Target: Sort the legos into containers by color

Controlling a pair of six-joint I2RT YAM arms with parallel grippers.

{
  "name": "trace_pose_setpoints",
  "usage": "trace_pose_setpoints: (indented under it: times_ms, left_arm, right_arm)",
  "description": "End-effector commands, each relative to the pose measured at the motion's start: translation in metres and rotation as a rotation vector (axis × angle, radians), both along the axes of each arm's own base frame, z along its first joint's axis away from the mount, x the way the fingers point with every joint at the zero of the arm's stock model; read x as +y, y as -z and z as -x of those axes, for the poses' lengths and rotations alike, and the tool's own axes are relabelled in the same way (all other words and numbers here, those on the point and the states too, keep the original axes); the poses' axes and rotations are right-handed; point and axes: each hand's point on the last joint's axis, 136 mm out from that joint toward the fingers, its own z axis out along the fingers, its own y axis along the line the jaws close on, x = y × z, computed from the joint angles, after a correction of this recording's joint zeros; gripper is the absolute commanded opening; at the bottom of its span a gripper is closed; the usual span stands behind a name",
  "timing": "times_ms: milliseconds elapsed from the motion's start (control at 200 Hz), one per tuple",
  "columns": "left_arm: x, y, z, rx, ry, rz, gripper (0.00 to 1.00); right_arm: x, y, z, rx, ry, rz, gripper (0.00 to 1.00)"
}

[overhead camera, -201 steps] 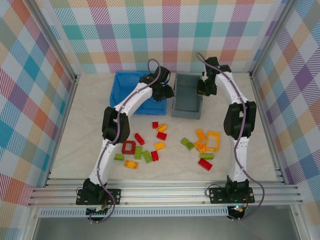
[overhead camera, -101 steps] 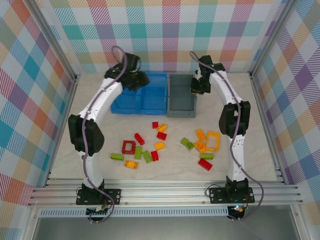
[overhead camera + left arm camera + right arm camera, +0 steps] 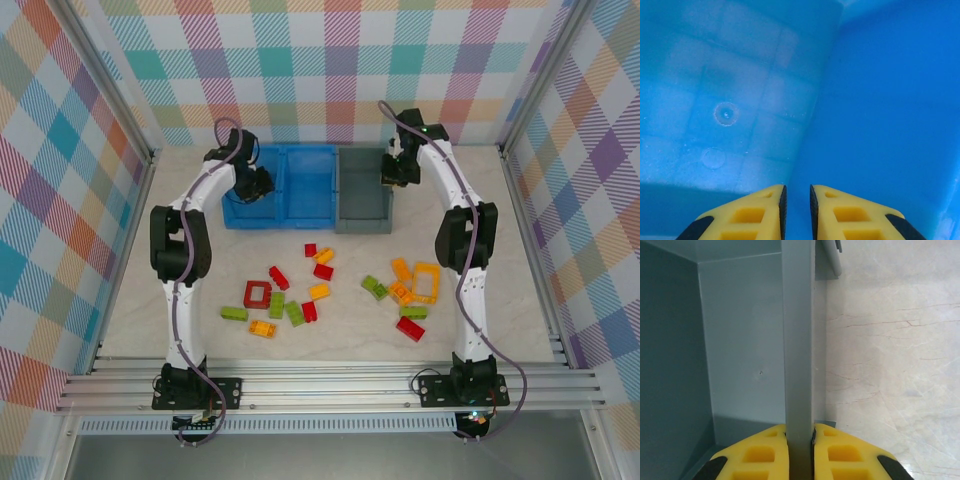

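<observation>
My right gripper (image 3: 800, 431) is clenched on the right-hand wall of the grey bin (image 3: 798, 335). The wall stands upright between the two pads, with the bin's floor to the left of the fingers and bare table (image 3: 885, 340) to the right. My left gripper (image 3: 797, 190) is down inside the left compartment of the blue bin (image 3: 308, 205), its fingers drawn almost together with a thin slit between them and nothing in it. The bin's floor is just ahead of the tips and a wall rises to their right.

The legos (image 3: 320, 291) lie loose on the table, well apart from both sets of fingers and back towards the arm bases. I see none in either bin, so I judge the sorting has hardly begun.

My worries:
- If I move the right arm without letting go, the grey bin comes with it. It could tip, or shove the blue bin just beside it
- If I lift the left arm at an angle, the tips could catch the wall beside them and drag the blue bin off its spot
- Several bricks touch each other in mixed colours, so a grab there may take two, or knock a neighbour away
</observation>
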Motion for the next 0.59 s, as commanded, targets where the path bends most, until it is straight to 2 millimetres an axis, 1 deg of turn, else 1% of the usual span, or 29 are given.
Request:
trace_pose_setpoints:
  times_ms: [0, 95, 275, 335, 395, 465, 535, 590]
  left_arm:
    - [-0.057, -0.012, 0.010, -0.038, 0.170, 0.090, 0.21]
    - [-0.073, -0.012, 0.020, -0.048, 0.205, 0.097, 0.21]
    - [-0.085, -0.012, 0.027, -0.059, 0.214, 0.107, 0.20]
    - [-0.088, -0.014, 0.029, -0.057, 0.218, 0.102, 0.20]
    - [-0.086, -0.018, 0.029, -0.063, 0.213, 0.079, 0.21]
    - [-0.078, -0.029, 0.029, -0.082, 0.186, 0.040, 0.28]
    - [-0.069, -0.050, 0.030, -0.123, 0.160, 0.002, 0.33]
    - [-0.061, -0.067, 0.032, -0.153, 0.137, -0.038, 0.43]
  right_arm:
    - [0.013, -0.011, 0.002, -0.011, -0.049, -0.033, 0.13]
    - [0.007, -0.010, 0.003, -0.007, -0.056, -0.027, 0.15]
    - [-0.010, -0.009, 0.003, 0.003, -0.052, 0.002, 0.20]
    - [-0.015, -0.007, 0.004, 0.007, -0.050, 0.012, 0.24]
    - [-0.019, -0.008, 0.005, 0.006, -0.046, 0.024, 0.34]
    - [-0.023, -0.015, 0.006, -0.014, -0.036, 0.042, 0.44]
    - [-0.028, -0.029, 0.007, -0.049, -0.017, 0.059, 0.52]
    - [-0.034, -0.043, 0.008, -0.080, 0.007, 0.074, 0.57]
